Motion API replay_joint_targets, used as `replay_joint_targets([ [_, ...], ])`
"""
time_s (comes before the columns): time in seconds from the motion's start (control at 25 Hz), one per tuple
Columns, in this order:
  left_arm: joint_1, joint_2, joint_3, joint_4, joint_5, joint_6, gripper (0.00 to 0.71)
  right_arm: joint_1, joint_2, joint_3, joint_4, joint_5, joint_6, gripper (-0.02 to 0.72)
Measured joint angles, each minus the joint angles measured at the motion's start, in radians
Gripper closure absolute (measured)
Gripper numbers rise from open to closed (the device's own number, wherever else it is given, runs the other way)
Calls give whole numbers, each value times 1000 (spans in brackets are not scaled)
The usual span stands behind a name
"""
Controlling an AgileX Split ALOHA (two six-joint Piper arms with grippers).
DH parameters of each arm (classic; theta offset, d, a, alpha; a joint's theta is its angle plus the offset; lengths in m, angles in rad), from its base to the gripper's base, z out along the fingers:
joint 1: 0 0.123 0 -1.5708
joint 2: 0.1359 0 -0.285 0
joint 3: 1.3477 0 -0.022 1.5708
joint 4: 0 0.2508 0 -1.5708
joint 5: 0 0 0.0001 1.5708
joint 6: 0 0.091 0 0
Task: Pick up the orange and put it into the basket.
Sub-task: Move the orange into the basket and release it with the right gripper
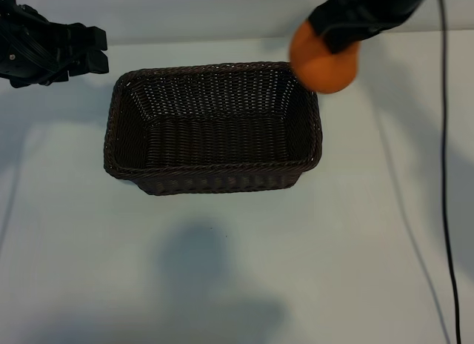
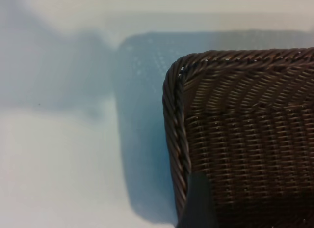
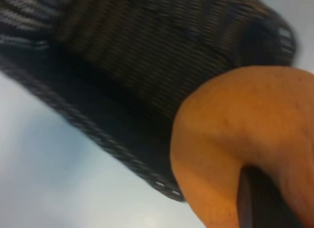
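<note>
Right hand (image 1: 335,41) clamps matte, lumpy orange (image 1: 324,62) above basket (image 1: 215,179) corner; left hand (image 1: 92,50) open.

No text, label, brand, number or sign can be read in any of the views; nothing legible is carried by the things shown.

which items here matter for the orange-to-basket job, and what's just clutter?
Job items:
- orange, held by right gripper above the basket's corner
- basket, nothing in it

Not part of it:
- left gripper, parked open beside basket
- black cable across the table
</note>
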Motion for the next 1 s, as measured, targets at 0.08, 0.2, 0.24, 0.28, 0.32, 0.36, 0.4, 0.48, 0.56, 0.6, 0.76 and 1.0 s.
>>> replay_joint_targets([
  [0.08,0,0,0,0,0,0,117,38,12,0,9,-36,-15,612],
  [0.2,0,0,0,0,5,0,118,95,52,-1,15,-93,-51,612],
  [0.24,0,0,0,0,11,0,118,112,68,-1,16,-110,-68,612],
  [0.28,0,0,0,0,16,0,118,127,88,-1,16,-122,-83,612],
  [0.32,0,0,0,0,19,0,118,138,109,-1,16,-135,-98,612],
  [0.36,0,0,0,0,21,0,118,151,130,-1,16,-148,-111,612],
  [0.4,0,0,0,0,22,0,118,159,146,-1,16,-161,-120,612],
  [0.48,0,0,0,0,24,0,118,168,181,-1,16,-183,-134,612],
  [0.56,0,0,0,0,27,0,118,173,207,-1,16,-204,-151,612],
  [0.6,0,0,0,0,28,0,118,174,218,-1,16,-215,-161,612],
  [0.76,0,0,0,0,29,0,118,174,255,-1,40,-252,-204,612],
  [1.0,0,0,0,0,30,0,118,174,293,-1,67,-273,-237,614],
])
